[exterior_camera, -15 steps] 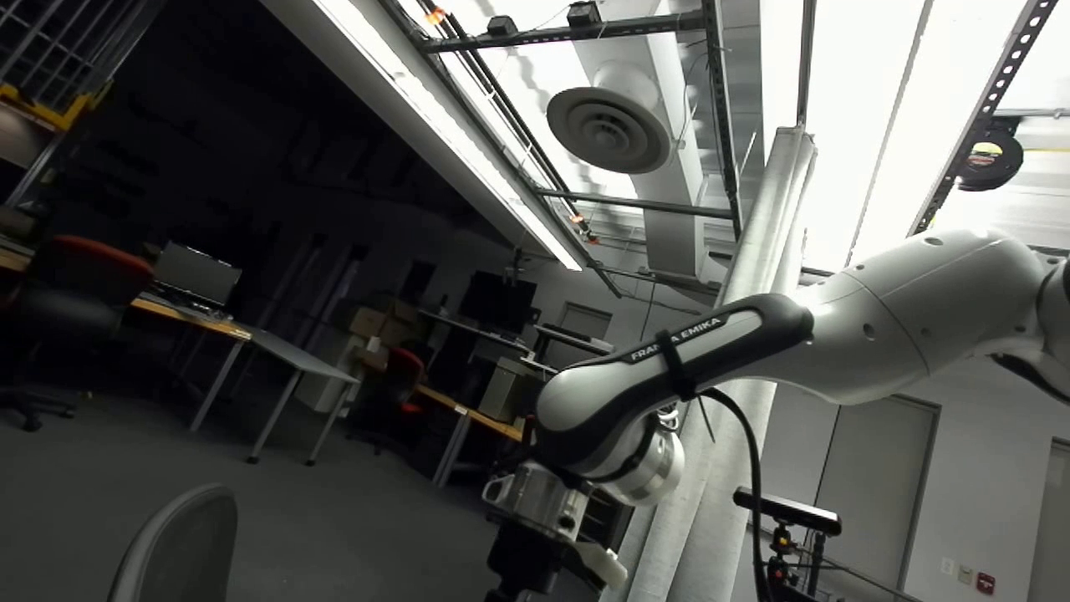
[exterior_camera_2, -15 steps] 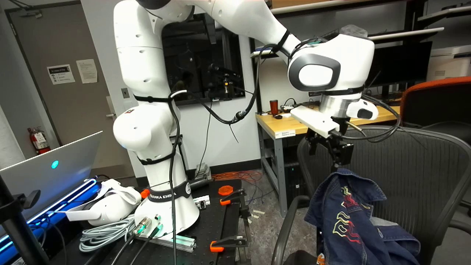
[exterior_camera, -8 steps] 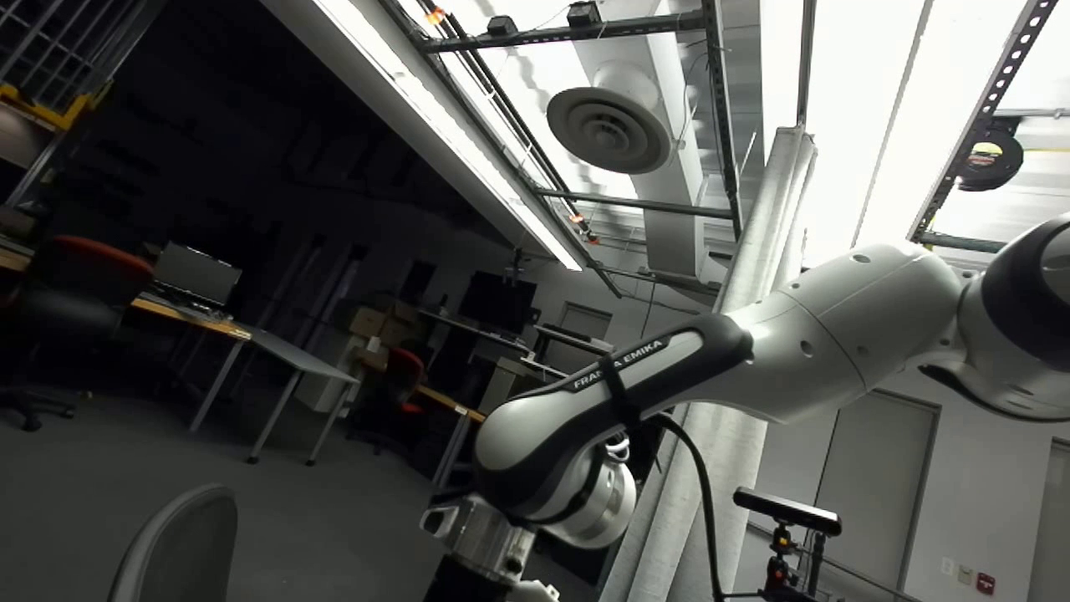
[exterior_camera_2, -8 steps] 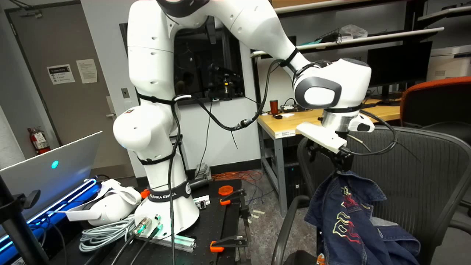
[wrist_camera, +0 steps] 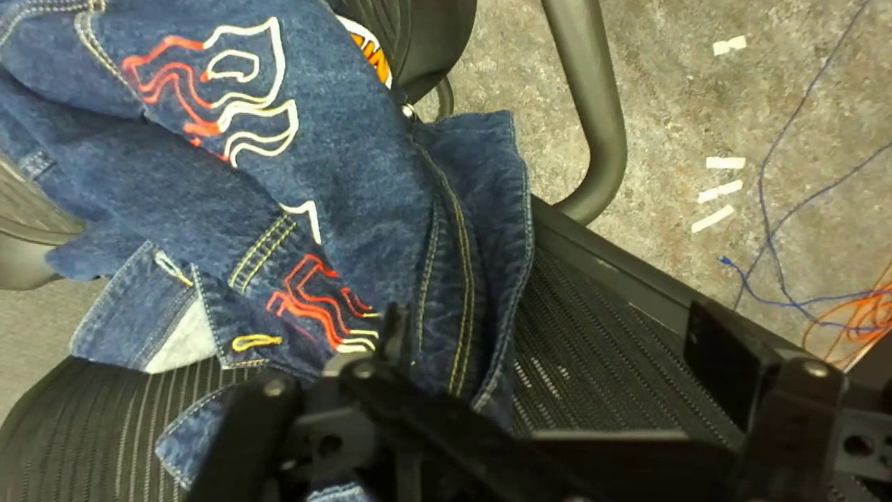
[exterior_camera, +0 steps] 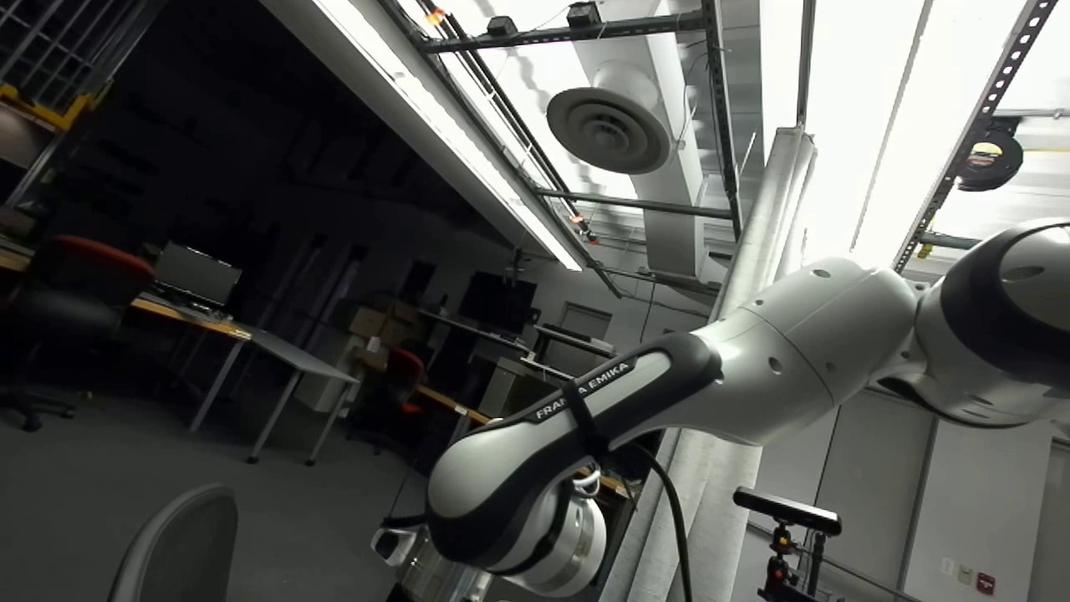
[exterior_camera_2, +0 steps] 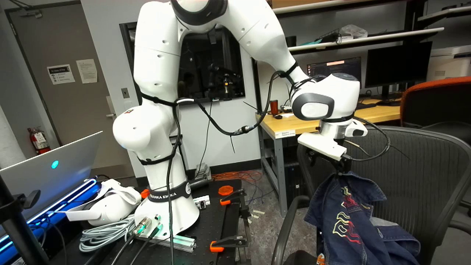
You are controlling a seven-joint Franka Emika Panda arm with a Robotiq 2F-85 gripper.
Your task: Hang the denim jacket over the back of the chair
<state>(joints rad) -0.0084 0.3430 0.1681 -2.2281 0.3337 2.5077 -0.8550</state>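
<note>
The denim jacket, dark blue with red and yellow stitching, stands bunched in a peak in front of the chair's dark mesh back; what holds it up is hidden. The jacket fills the left and middle of the wrist view, over the chair's dark mesh. My gripper points down at the jacket's top edge; whether it touches cannot be told. In the wrist view my gripper's fingers are wide apart, one over the jacket, one beyond its edge. A grey arched chair back shows in an exterior view.
The chair's armrest rises beside the jacket. A wooden desk and an orange-topped chair stand behind. The black table bears the robot base, clamps and cables. Blue cables lie on the floor.
My gripper has moved down to the jacket's top edge. The arm has shifted left and down in an exterior view. The jacket and chair have not visibly moved.
</note>
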